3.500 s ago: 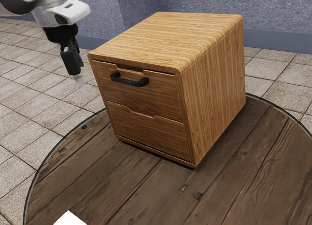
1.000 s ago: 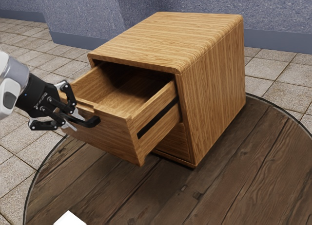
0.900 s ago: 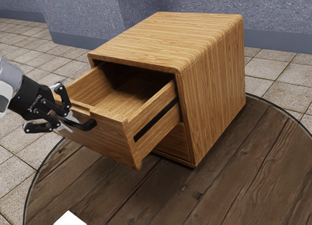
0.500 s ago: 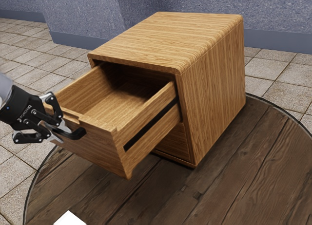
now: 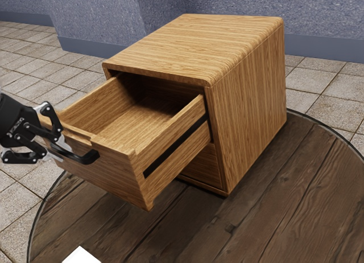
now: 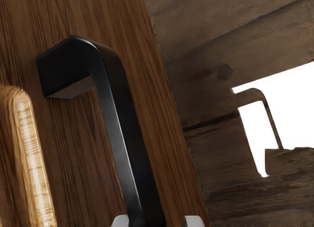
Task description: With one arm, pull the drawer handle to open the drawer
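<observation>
When the handle (image 5: 85,158) is pinched in the claw (image 5: 57,150), the drawer (image 5: 111,171) is best drawn straight away from the cabinet (image 5: 239,75).

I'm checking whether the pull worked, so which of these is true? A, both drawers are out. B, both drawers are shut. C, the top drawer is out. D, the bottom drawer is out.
C: the top drawer juts well out of the cabinet with its bare inside showing, and the hand is open at its black handle.
</observation>
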Motion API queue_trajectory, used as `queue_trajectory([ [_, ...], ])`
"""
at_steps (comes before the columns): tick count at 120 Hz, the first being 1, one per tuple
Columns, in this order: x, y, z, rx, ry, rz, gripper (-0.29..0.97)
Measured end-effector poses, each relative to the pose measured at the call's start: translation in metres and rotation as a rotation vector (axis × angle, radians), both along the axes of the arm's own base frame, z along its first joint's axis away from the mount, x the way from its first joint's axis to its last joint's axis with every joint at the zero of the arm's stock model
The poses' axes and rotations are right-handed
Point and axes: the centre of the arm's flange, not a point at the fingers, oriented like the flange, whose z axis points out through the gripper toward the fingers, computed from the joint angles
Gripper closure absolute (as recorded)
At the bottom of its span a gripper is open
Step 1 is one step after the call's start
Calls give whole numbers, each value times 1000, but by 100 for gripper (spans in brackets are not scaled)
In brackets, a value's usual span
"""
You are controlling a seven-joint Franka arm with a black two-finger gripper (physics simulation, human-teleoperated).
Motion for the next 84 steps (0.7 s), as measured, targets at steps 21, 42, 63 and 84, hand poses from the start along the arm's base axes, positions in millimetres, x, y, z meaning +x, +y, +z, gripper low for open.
queue_trajectory([
  [21,-4,0,65,22,-21,-6,52],
  [42,94,-36,112,145,149,-15,35],
  [63,145,-50,103,188,336,114,16],
  [84,134,-42,103,161,414,321,7],
])
